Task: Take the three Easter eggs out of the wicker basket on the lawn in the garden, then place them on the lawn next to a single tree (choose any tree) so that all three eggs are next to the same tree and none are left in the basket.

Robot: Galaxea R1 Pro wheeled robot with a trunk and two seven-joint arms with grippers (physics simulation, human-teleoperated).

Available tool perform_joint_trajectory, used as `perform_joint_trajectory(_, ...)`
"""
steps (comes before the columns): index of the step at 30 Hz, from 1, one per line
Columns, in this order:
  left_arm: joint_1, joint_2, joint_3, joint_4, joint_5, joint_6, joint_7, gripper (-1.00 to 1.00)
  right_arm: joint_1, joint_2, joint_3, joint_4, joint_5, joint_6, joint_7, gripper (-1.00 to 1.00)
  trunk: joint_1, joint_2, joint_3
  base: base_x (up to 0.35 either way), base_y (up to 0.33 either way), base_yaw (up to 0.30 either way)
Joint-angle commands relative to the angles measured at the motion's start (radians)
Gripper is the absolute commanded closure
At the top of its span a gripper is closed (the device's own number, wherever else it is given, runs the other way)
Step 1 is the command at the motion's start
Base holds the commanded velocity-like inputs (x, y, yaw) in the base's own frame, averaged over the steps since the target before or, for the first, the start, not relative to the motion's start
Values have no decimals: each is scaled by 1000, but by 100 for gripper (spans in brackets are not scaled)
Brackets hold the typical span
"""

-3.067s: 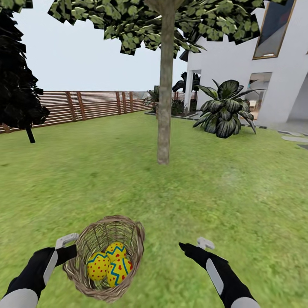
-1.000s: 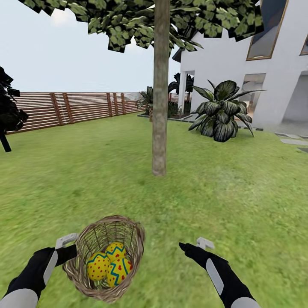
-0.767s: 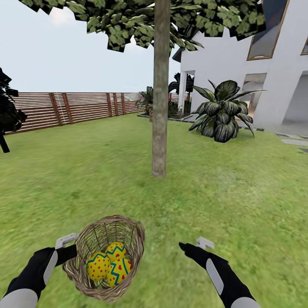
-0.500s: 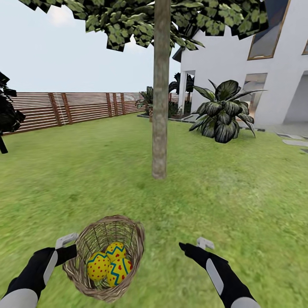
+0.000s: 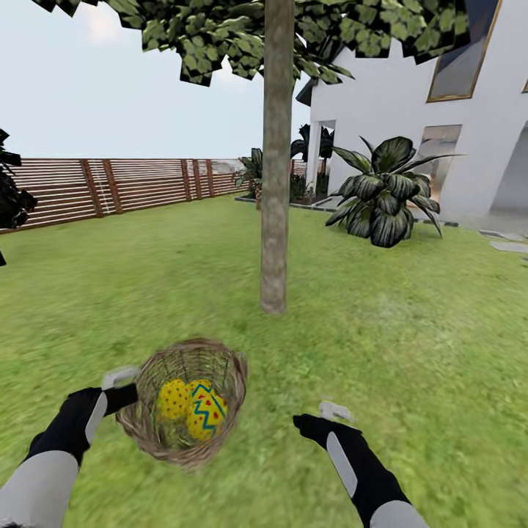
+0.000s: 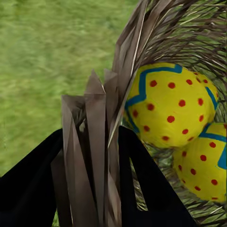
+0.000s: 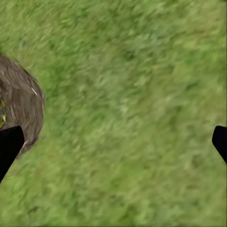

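Note:
The wicker basket (image 5: 187,433) hangs over the lawn (image 5: 411,323), tilted, with the Easter eggs (image 5: 196,407) lying together inside. My left gripper (image 5: 129,393) is shut on the basket's rim at its left side. In the left wrist view, my black fingers (image 6: 33,179) clamp the woven twigs (image 6: 97,142), and two eggs (image 6: 170,104) sit just beyond. My right gripper (image 5: 321,416) hovers open over the grass to the right of the basket, holding nothing. Its fingertips (image 7: 9,144) stand wide apart, with the basket's side (image 7: 23,106) next to one of them. The tree (image 5: 274,183) stands straight ahead.
A white house (image 5: 440,110) and a big leafy plant (image 5: 385,194) are at the back right. A wooden slat fence (image 5: 125,183) runs along the back left, with a black conifer (image 5: 9,198) at the left edge. Open grass lies all around the trunk.
The camera has come closer to the tree. Both arms have lifted and reached forward. The basket has risen with the left gripper and tilted, and the eggs have shifted inside.

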Motion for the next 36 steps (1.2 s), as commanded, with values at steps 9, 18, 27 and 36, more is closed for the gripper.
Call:
perform_joint_trajectory(9, -18, 0, 1, 13, -9, 4, 21, 100, -105, 12, 10, -104, -13, 153, -25, -100, 1, -1, -1, 342, 0, 0)
perform_joint_trajectory(18, -18, -1, 1, 13, -9, -25, 21, 100, -104, 12, 12, -108, -25, 132, -17, -100, 1, -1, -1, 342, 0, 0)
perform_joint_trajectory(27, -18, 0, 1, 13, -9, -30, 21, 100, -104, 15, 13, -102, -13, 100, -17, -100, 1, -1, -1, 342, 0, 0)
perform_joint_trajectory(36, -18, 0, 1, 13, -9, -30, 21, 100, -103, 16, 15, -102, -13, 98, -16, -100, 1, -1, -1, 342, 0, 0)
